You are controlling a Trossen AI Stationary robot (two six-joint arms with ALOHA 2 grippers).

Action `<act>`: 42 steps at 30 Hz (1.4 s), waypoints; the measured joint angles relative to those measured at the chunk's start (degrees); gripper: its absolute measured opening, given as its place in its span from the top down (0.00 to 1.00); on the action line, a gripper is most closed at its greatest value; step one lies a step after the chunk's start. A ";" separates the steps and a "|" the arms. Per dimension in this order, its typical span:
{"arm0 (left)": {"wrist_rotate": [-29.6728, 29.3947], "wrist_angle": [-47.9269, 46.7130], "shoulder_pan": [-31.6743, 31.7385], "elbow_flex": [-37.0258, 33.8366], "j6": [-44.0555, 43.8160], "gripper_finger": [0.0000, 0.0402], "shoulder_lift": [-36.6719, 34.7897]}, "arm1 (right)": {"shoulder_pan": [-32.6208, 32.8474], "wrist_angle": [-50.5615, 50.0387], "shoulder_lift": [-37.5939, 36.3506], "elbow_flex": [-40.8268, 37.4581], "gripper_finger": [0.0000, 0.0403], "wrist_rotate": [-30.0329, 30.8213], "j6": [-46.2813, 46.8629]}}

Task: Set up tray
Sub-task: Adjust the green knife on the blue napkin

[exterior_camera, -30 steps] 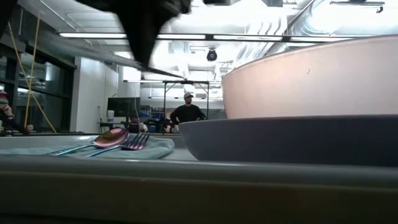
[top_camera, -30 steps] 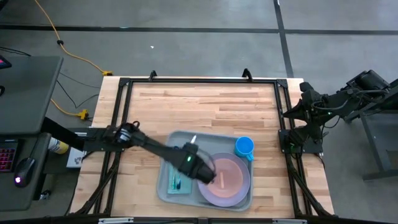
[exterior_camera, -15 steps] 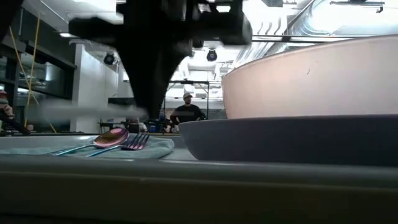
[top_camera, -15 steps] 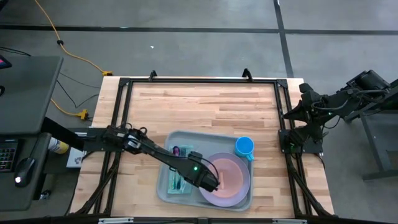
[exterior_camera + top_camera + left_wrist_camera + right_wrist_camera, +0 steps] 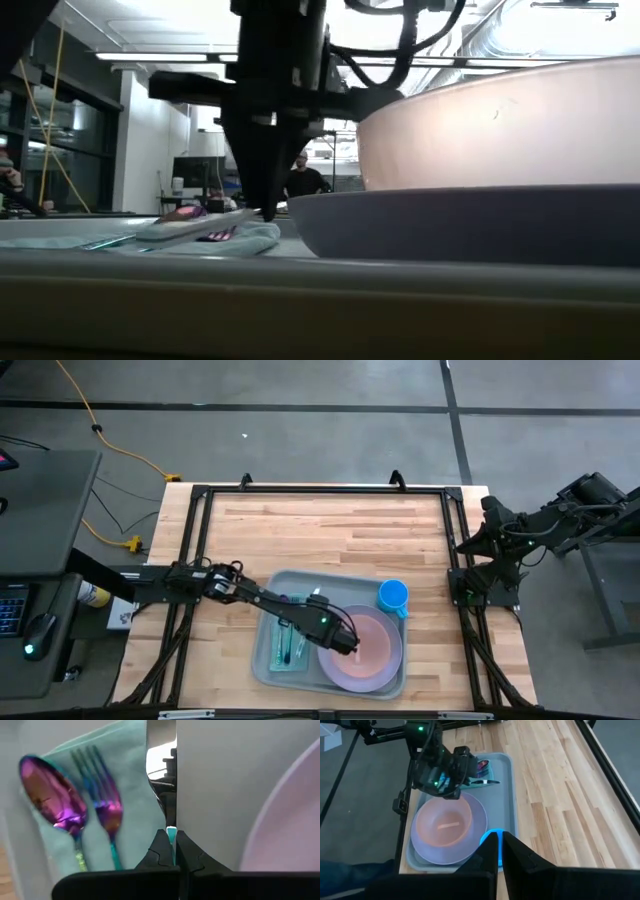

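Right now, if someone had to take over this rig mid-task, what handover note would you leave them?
Left gripper: shut on the knife, low over the napkin, beside the fork and spoon.
Right gripper: shut on nothing, parked off the table's right edge.
Done: the tray holds the napkin with spoon and fork, the plate with the bowl on it, and the blue cup.
Left: lay the knife down on the napkin, release, and pull the left arm back.
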 joint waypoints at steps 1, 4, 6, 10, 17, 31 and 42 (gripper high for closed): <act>-0.16 0.47 0.35 0.00 0.00 0.97 0.01 | 0.00 0.00 0.00 0.00 1.00 -0.18 0.00; -0.68 1.75 0.89 0.04 -0.16 0.97 -0.01 | 0.00 0.00 0.02 0.00 1.00 -0.56 0.29; -0.67 1.55 1.15 0.04 -0.24 0.97 -0.01 | -0.01 0.01 0.02 0.00 1.00 -0.82 0.40; -0.40 0.68 1.06 0.04 -0.39 0.97 -0.01 | -0.02 0.00 0.02 0.00 1.00 -1.50 0.42; 1.02 -1.02 0.99 0.04 -0.44 0.97 -0.01 | 0.00 0.00 0.02 0.00 1.00 -1.58 0.35; 3.94 -0.78 -0.16 0.24 -0.59 0.97 1.37 | 0.00 0.00 0.00 0.01 1.00 -1.39 -0.24; 4.20 -2.32 -0.12 0.11 -0.91 0.97 1.65 | -0.01 0.00 -0.02 0.01 1.00 -1.56 -0.70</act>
